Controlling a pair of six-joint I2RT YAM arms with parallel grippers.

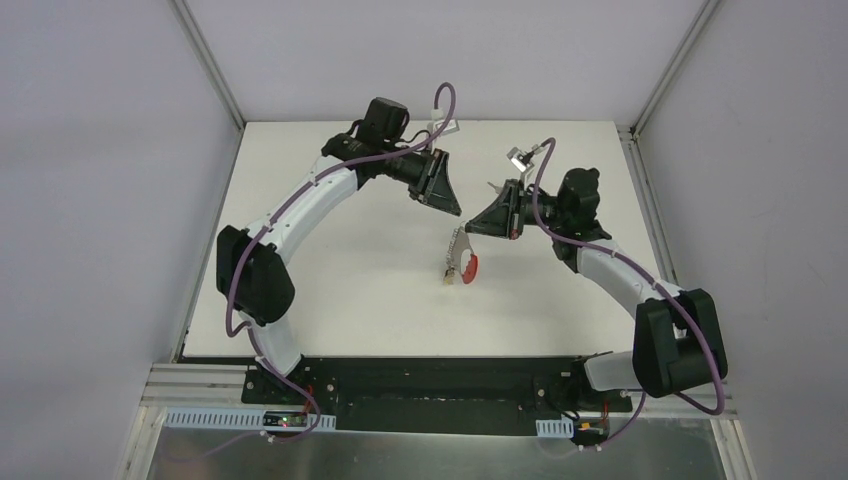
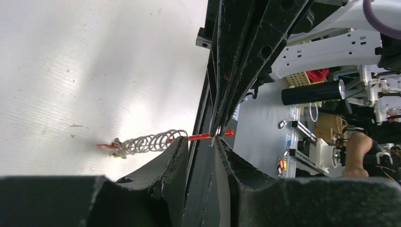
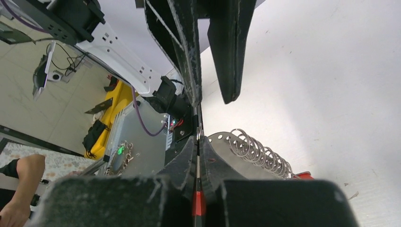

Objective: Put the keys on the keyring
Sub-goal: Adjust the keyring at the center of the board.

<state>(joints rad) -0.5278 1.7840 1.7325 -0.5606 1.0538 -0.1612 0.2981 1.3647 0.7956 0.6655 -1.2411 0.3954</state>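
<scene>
One keyring [image 1: 462, 256] held above one table [image 1: 350, 290], between left arm [image 1: 300, 205] and right arm [image 1: 620, 275].

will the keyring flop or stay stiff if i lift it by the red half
Probably fairly stiff: the keyring holds one flat oval loop above the table. Its metal clips look loosely hung, so they may swing. It looks thin and light, so a push would likely swing it.

Red-and-grey oval keyring [image 1: 463, 258], held above white table [image 1: 330, 280]
</scene>
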